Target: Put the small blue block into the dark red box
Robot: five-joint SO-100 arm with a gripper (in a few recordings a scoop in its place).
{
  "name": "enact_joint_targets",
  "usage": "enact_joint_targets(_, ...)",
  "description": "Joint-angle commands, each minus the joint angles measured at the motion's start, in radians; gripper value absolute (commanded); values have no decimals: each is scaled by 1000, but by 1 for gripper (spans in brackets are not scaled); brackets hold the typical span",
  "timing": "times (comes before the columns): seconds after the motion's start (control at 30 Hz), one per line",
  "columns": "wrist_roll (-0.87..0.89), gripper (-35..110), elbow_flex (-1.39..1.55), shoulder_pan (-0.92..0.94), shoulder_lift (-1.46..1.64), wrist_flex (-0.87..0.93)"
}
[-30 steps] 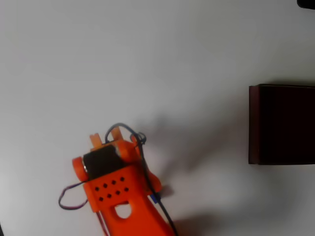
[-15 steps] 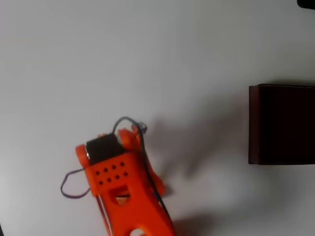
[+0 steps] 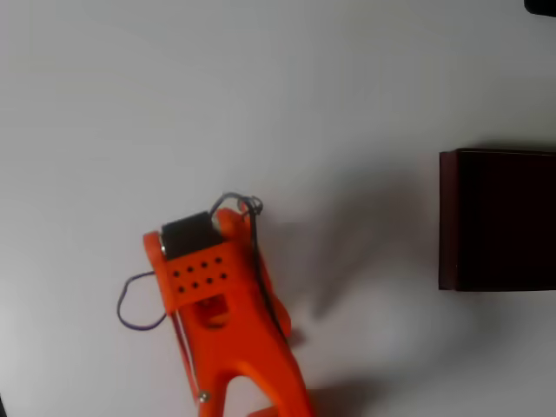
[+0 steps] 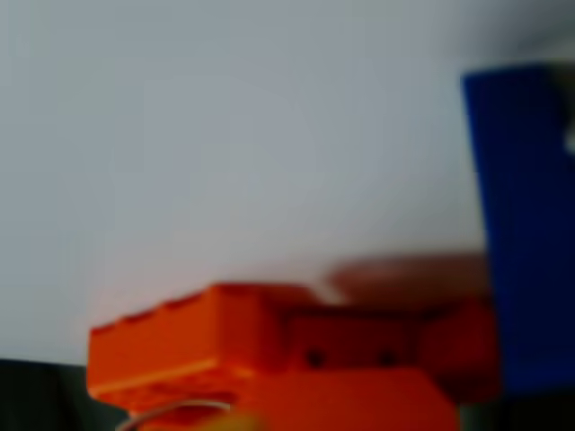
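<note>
The small blue block looms large and blurred at the right of the wrist view, standing upright against the orange finger that runs along the bottom. My gripper looks part open, above the white table. In the overhead view the orange wrist covers the fingers and the block. The dark red box sits at the right edge of the overhead view, far to the right of the arm, its dark inside showing.
A bare white table lies between the arm and the box. A thin dark cable loops off the left side of the wrist. A small dark object sits at the top right corner.
The wrist has shifted a little right and up in the overhead view. The fingertips are still covered by it.
</note>
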Motion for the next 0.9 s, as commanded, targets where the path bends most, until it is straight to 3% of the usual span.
enact_joint_targets(0.0,-15,25,-23,18,-3,-3)
enact_joint_targets(0.87,-91,25,97,121,-34,-107)
